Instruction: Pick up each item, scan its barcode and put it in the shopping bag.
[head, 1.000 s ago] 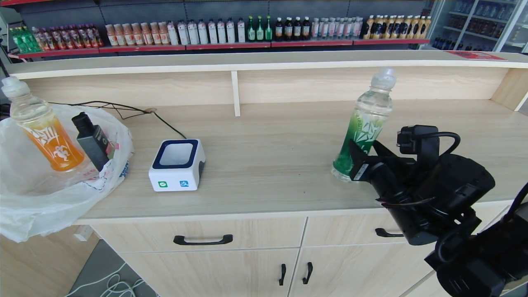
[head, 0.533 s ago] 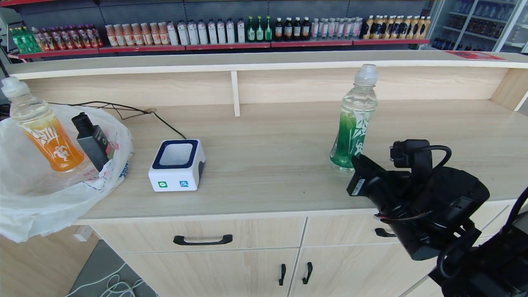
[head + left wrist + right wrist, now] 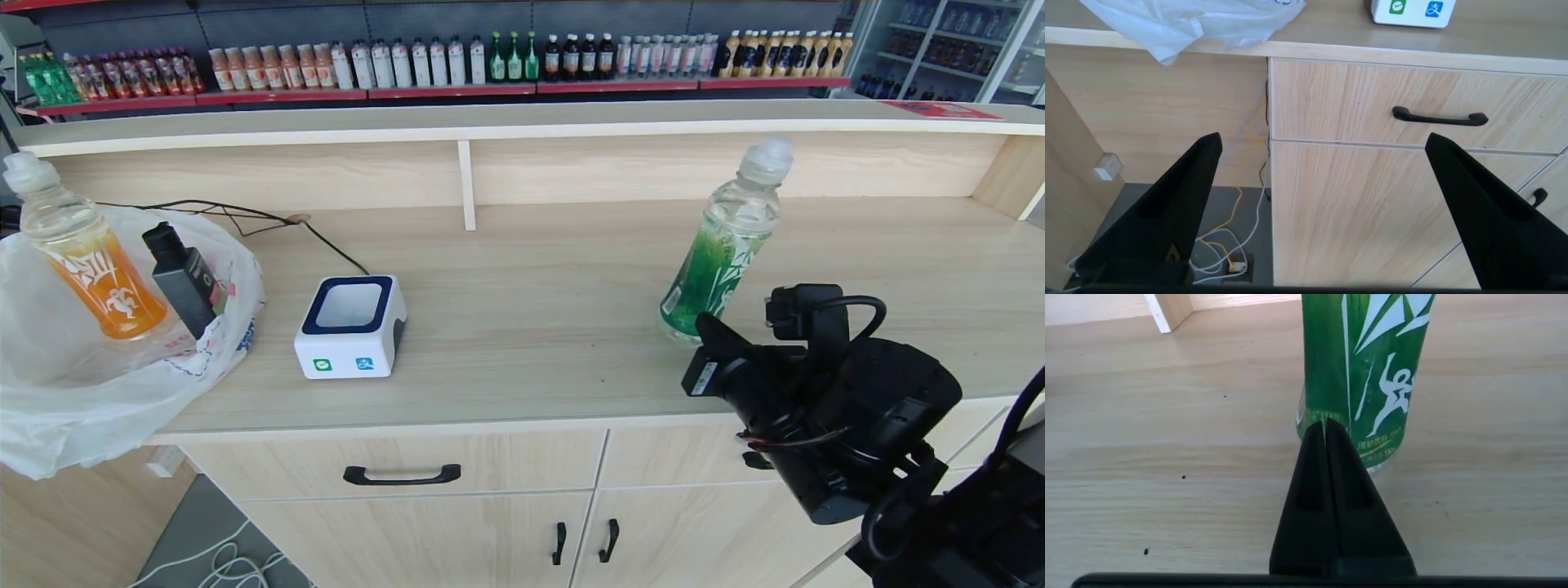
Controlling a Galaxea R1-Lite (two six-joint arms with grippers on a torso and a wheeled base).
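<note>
A green-labelled bottle (image 3: 718, 253) with a clear cap stands on the counter's right part, leaning to the right. My right gripper (image 3: 704, 325) is shut with nothing between its fingers. Its closed tip (image 3: 1325, 429) sits right at the foot of the green bottle (image 3: 1368, 367). The white scanner (image 3: 351, 325) with a blue-rimmed window stands left of centre. At the counter's left end, the open plastic shopping bag (image 3: 98, 384) holds an orange bottle (image 3: 82, 253) and a dark bottle (image 3: 184, 282). My left gripper (image 3: 1323, 139) hangs open below the counter, facing the drawers.
A raised back ledge (image 3: 522, 122) runs behind the counter, with a thin divider (image 3: 467, 184). The scanner's black cable (image 3: 245, 214) trails toward the back left. Drawer handles (image 3: 1440, 118) sit under the counter's front edge. Shelves of bottles fill the background.
My right gripper has drawn back toward the counter's front edge. The green bottle swung upright half a second ago and now leans right again.
</note>
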